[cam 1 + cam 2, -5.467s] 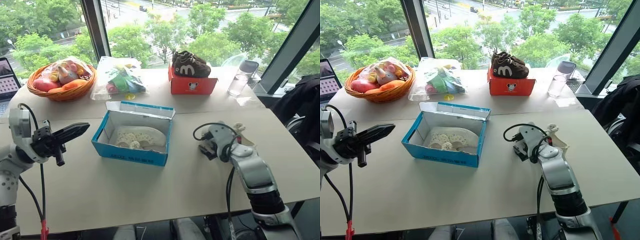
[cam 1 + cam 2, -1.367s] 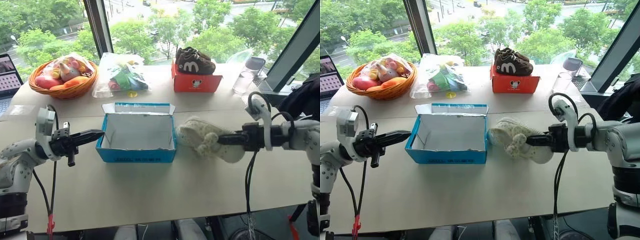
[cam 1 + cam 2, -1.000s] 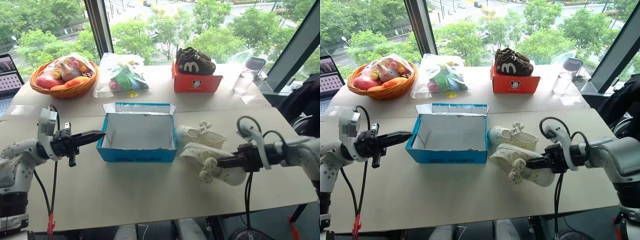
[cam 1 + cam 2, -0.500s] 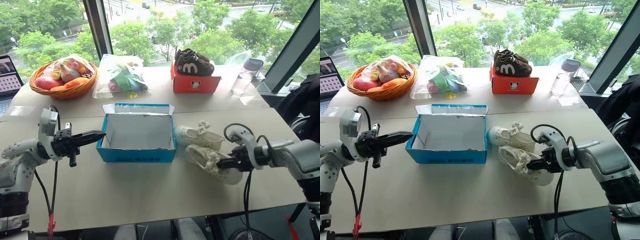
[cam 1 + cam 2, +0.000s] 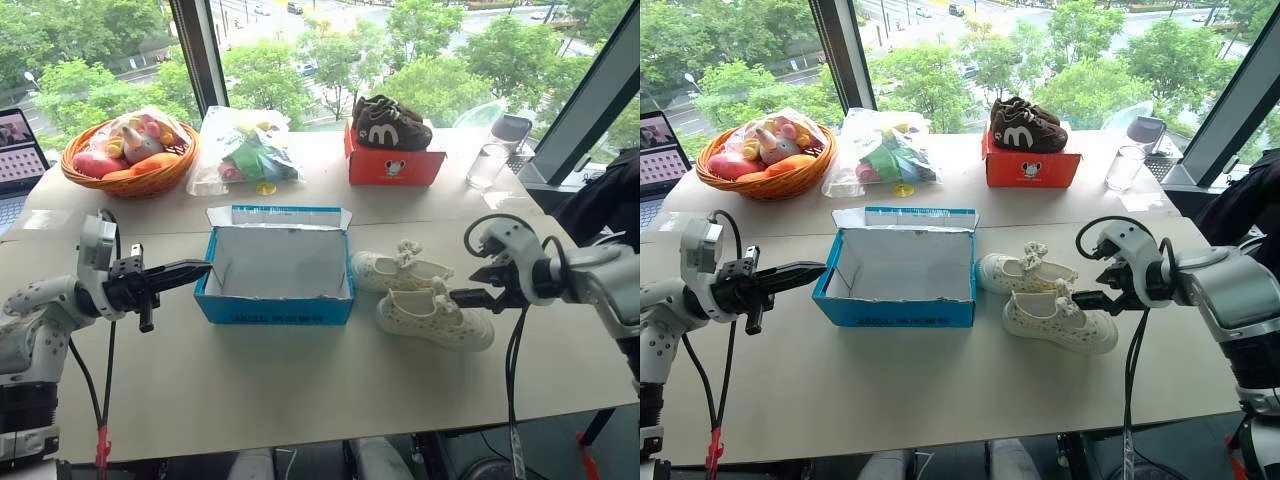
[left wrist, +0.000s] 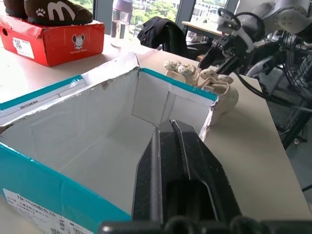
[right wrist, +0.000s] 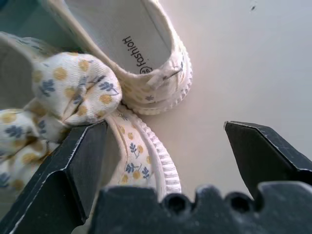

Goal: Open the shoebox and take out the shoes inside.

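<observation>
**Shoes out, box empty**

On the table [image 5: 300, 380], both shoes [image 5: 420, 295] are lying side by side just right of the open shoebox [image 5: 275, 280], toward the right edge. Right gripper [image 5: 1087, 297] is hovering wide open beside the nearer shoe, gripping nothing. Left gripper [image 5: 185, 272] is pointing at the box's left wall, fingers closed and empty.

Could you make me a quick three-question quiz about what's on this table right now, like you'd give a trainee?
1. True or false: the blue box is empty.
2. Where are the white shoes? A) in the blue box B) on the table beside it C) on the red box
3. Which hand stands open by the shoes?

Key: 1 true. 2 B. 3 the right hand; the left hand is shut.
</observation>
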You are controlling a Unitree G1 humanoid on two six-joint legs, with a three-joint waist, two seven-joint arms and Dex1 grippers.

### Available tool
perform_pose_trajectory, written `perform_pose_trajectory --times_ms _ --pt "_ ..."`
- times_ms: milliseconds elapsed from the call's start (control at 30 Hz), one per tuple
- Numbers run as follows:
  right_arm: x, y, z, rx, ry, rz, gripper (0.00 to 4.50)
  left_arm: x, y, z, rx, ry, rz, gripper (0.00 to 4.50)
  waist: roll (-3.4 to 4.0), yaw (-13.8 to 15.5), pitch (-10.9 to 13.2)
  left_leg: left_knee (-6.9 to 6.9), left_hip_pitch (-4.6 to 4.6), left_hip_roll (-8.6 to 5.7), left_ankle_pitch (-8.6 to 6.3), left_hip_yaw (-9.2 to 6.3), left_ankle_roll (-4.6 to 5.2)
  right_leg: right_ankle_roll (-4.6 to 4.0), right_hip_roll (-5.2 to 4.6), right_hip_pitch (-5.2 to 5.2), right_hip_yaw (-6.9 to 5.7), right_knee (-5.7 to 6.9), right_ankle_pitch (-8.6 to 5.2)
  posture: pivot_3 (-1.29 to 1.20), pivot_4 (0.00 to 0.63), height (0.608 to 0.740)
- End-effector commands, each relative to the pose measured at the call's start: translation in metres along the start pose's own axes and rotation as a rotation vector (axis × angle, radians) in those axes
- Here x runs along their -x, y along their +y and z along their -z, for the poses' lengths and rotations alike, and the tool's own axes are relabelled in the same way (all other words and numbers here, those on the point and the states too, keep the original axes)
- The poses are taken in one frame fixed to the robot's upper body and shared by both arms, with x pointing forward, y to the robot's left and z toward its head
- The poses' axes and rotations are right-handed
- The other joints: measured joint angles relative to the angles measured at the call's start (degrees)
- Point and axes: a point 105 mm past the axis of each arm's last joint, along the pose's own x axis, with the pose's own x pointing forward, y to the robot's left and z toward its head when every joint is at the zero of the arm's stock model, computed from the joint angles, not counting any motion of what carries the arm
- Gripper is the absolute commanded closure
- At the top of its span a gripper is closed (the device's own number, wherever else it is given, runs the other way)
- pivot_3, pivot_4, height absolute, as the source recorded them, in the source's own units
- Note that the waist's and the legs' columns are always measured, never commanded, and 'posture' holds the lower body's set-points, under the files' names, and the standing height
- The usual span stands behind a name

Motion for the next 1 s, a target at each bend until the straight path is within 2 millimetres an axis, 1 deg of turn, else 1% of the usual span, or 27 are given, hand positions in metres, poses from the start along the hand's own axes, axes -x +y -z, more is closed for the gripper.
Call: perform_pose_trajectory --times_ms 33,67,133,200,300,367,433,500,533,600,667,733,767,833,900,967,1000 --pt "0.027 0.013 -0.036 0.085 -0.145 -0.040 0.01 0.000 0.006 -0.011 -0.062 -0.018 -0.040 4.50 0.00 -0.06 0.00 0.00 0.00 0.00 0.00 0.00 0.00 0.00 0.00 0.00 0.00 0.00 0.00 0.00 0.150 0.740" --pt "0.030 0.017 -0.043 0.097 -0.185 -0.041 0.01 0.001 0.009 -0.012 -0.071 -0.024 -0.072 4.50 0.00 -0.05 0.00 0.00 0.00 0.00 0.00 0.00 0.00 0.00 0.00 0.00 0.00 0.00 0.00 0.00 0.150 0.740" --pt "0.035 0.020 -0.058 0.053 -0.277 -0.032 0.01 0.003 0.017 -0.012 -0.086 -0.041 -0.160 4.50 0.00 -0.05 0.00 -0.01 0.00 0.00 0.00 -0.01 0.00 0.00 0.00 0.00 0.00 0.00 0.00 0.00 0.150 0.740" --pt "0.034 0.026 -0.067 0.046 -0.337 -0.018 0.01 0.006 0.026 -0.010 -0.090 -0.051 -0.262 4.50 -0.01 -0.06 -0.01 0.02 0.00 0.01 0.00 -0.01 0.00 0.02 0.00 0.02 0.00 0.00 0.01 0.00 0.150 0.740" --pt "0.027 0.039 -0.090 0.048 -0.492 0.080 0.01 0.018 0.040 -0.005 -0.092 -0.080 -0.503 4.50 -0.02 -0.07 -0.01 0.04 0.01 0.01 0.00 -0.03 0.00 0.03 0.01 0.04 0.00 0.03 0.03 0.00 0.150 0.740" --pt "0.022 0.043 -0.099 0.075 -0.554 0.191 0.01 0.028 0.047 -0.003 -0.084 -0.112 -0.658 4.50 -0.02 -0.22 -0.02 0.01 -0.01 0.01 0.00 -0.03 0.00 0.04 0.00 0.02 0.01 0.02 0.03 0.00 0.150 0.740" --pt "0.013 0.044 -0.097 0.127 -0.562 0.350 0.01 0.041 0.054 0.000 -0.064 -0.150 -0.852 4.50 -0.03 0.14 -0.02 0.02 -0.09 -0.01 0.00 -0.04 0.00 0.07 -0.03 -0.02 0.02 0.04 0.05 0.00 0.150 0.740" --pt "0.010 0.044 -0.095 0.133 -0.590 0.472 0.01 0.055 0.059 0.005 -0.025 -0.172 -1.019 4.50 -0.13 0.94 -0.08 0.03 -0.12 -0.02 0.00 -0.06 0.00 0.07 -0.05 -0.02 0.00 0.01 0.06 0.00 0.150 0.740" --pt "0.011 0.040 -0.093 0.121 -0.608 0.546 0.01 0.058 0.058 0.005 -0.031 -0.179 -1.065 4.50 -0.16 1.19 -0.10 0.04 -0.13 -0.04 0.00 -0.06 0.00 0.09 -0.07 -0.02 0.00 -0.01 0.07 0.00 0.150 0.740" --pt "0.009 0.038 -0.085 0.142 -0.634 0.708 0.01 0.072 0.058 0.005 -0.012 -0.239 -1.229 4.50 -0.16 1.58 -0.10 0.12 -0.16 -0.08 0.00 -0.06 0.00 0.14 -0.10 -0.01 0.00 -0.01 0.11 0.00 0.150 0.740" --pt "-0.005 0.047 -0.074 0.142 -0.638 0.729 0.01 0.080 0.057 0.011 0.038 -0.284 -1.328 4.50 -0.27 2.02 -0.17 0.18 -0.14 -0.16 0.00 -0.05 -0.01 0.18 -0.21 0.05 0.00 -0.01 0.13 0.00 0.150 0.740" --pt "-0.013 0.052 -0.070 0.136 -0.651 0.737 0.01 0.085 0.057 0.019 0.075 -0.299 -1.389 4.50 -0.31 2.07 -0.20 0.20 -0.07 -0.16 0.00 -0.05 -0.01 0.19 -0.21 0.13 0.00 -0.03 0.14 0.00 0.150 0.740" --pt "-0.014 0.055 -0.069 0.120 -0.673 0.735 0.01 0.084 0.056 0.023 0.056 -0.276 -1.402 4.50 -0.31 2.05 -0.20 0.20 -0.06 -0.16 0.00 -0.04 -0.01 0.18 -0.21 0.14 0.01 -0.02 0.14 0.00 0.150 0.740" --pt "-0.016 0.066 -0.069 0.075 -0.753 0.710 0.01 0.076 0.053 0.037 0.032 -0.209 -1.399 4.50 -0.30 1.86 -0.21 0.20 -0.02 -0.16 0.00 -0.04 -0.01 0.17 -0.19 0.15 0.00 -0.01 0.15 0.00 0.150 0.740" --pt "-0.024 0.074 -0.058 0.052 -0.752 0.692 0.01 0.070 0.050 0.054 0.081 -0.201 -1.393 4.50 -0.29 1.60 -0.22 0.15 0.19 -0.17 0.00 -0.04 -0.01 0.18 -0.19 0.36 0.02 -0.05 0.13 0.00 0.150 0.740" --pt "-0.025 0.079 -0.053 0.041 -0.766 0.687 0.01 0.069 0.049 0.066 0.096 -0.189 -1.409 4.50 -0.30 1.57 -0.22 0.10 0.36 -0.16 -0.01 -0.05 -0.02 0.18 -0.19 0.61 -0.02 -0.21 0.12 0.00 0.150 0.740" --pt "-0.025 0.080 -0.052 0.036 -0.776 0.688 0.01 0.069 0.049 0.069 0.100 -0.188 -1.413 4.50 -0.30 1.54 -0.22 0.11 0.38 -0.17 -0.01 -0.05 -0.02 0.19 -0.21 0.66 -0.02 -0.24 0.12 0.00 0.150 0.740"
